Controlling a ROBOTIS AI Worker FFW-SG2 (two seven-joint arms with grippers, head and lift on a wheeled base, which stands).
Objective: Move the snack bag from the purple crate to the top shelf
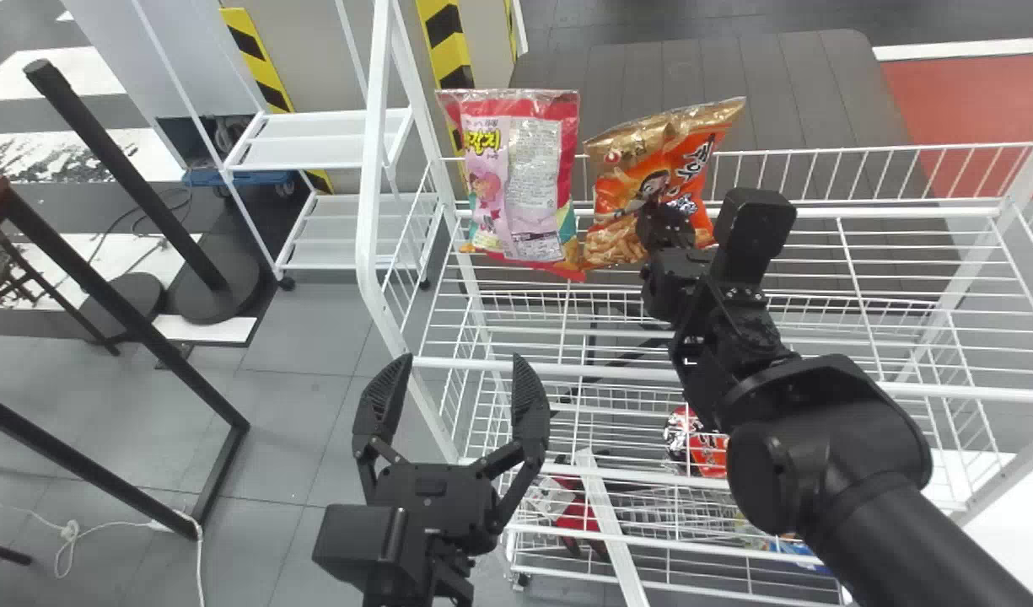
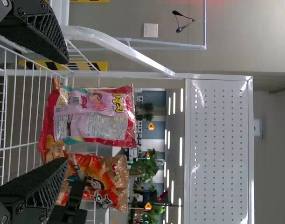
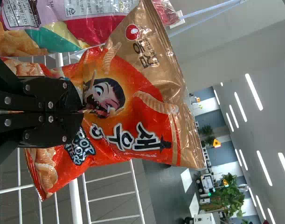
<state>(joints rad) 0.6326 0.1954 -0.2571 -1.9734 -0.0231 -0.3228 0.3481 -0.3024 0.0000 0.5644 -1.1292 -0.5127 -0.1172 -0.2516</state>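
Observation:
My right gripper [image 1: 661, 226] is at the top wire shelf [image 1: 870, 212] in the head view, shut on the orange snack bag [image 1: 621, 198]. The right wrist view shows the gripper [image 3: 82, 112] pinching the front of the orange bag [image 3: 133, 102], whose gold end points up and leans slightly. Right beside it a pink snack bag [image 1: 533, 169] stands upright at the shelf's left end. My left gripper [image 1: 463, 361] is parked low in front of the rack's left end, open and holding nothing. In the left wrist view that gripper [image 2: 66, 111] faces the pink bag [image 2: 95, 116] and orange bag [image 2: 116, 170].
Lower wire baskets hold a red package [image 1: 706, 451] and other items. The rack's white post [image 1: 371, 185] rises close to the left gripper. A white cart [image 1: 330, 139] and black stands [image 1: 128, 173] are farther left. The shelf right of the orange bag has free room.

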